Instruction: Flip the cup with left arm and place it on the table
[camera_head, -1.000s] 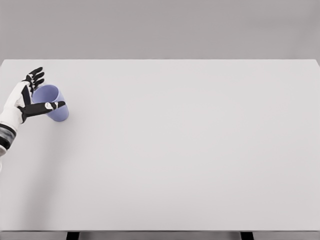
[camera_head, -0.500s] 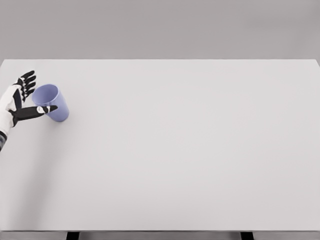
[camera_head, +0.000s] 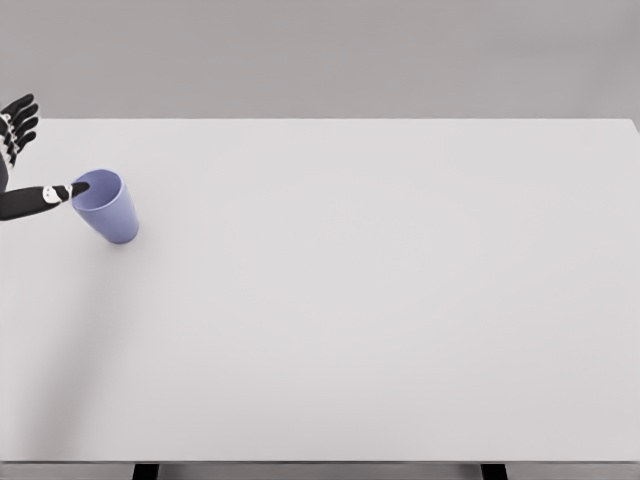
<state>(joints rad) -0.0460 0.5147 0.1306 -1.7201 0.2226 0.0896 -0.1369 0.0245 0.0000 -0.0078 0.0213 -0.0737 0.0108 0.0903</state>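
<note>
A light purple cup (camera_head: 107, 207) stands upright on the white table (camera_head: 360, 300) near its left edge, mouth up. My left hand (camera_head: 20, 165) is at the picture's left edge, just left of the cup, fingers spread and holding nothing. Its thumb tip reaches the cup's rim; the other fingers are apart from the cup, higher up. Most of the hand and the arm are cut off by the edge.
The table's far edge runs across the top and its near edge along the bottom. Nothing else lies on it.
My left hand has drawn back to the left and upward, away from the cup. The cup, earlier within the hand, still stands upright.
</note>
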